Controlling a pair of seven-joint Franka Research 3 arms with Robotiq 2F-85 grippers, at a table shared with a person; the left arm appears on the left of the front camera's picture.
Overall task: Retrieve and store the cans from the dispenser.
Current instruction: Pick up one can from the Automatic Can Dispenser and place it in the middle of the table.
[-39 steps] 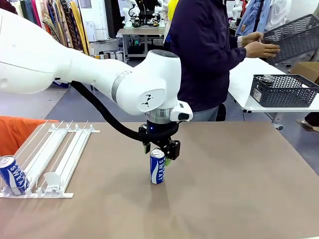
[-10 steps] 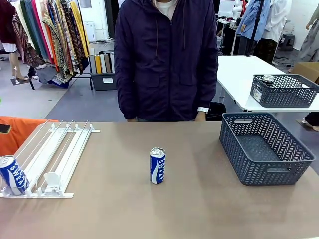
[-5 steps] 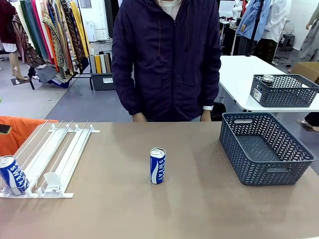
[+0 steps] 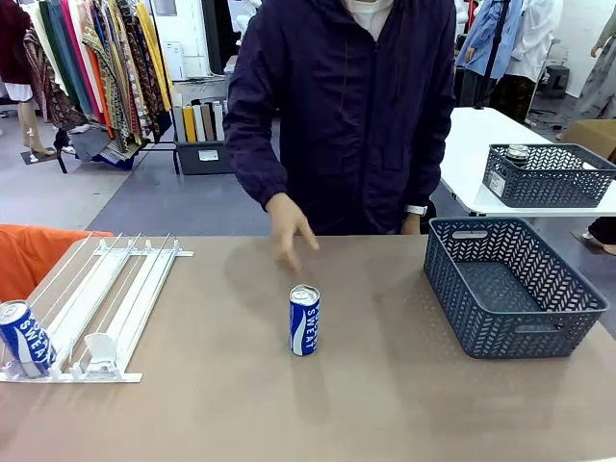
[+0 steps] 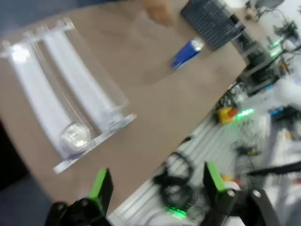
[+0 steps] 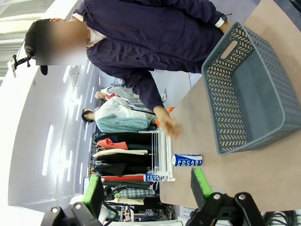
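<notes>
Left gripper (image 5: 155,188) hangs high over the near edge of the table (image 5: 155,117), jaws wide apart and holding nothing. In its own wrist view the rack (image 5: 56,94) lies toward 10 o'clock. The racked can (image 5: 75,136) sits at the low end of a lane with its silver top facing the camera, well apart from the green pads (image 5: 100,184).

From the front, the standing can (image 4: 304,320) is upright at mid-table, long axis vertical. The rack is out at its 9 o'clock and the grey basket (image 4: 510,289) at its 3 o'clock. The person's hand (image 4: 289,236) hovers just beyond it at about 11 o'clock, fingers down and not touching it — far nearer to it than either arm.

Right gripper (image 6: 146,188) is likewise spread and empty. It sits back from the table, and in its rolled view the basket is up at 2 o'clock.

My reading is that the standing can is the person's to drop into the basket, while the robot's next pick is the racked can. That can leans a little in its lane on the robot's left, so the left arm is the closer one. It would need to come down toward the left of its wrist view and straddle the narrow body across its width, clear of the rails.
</notes>
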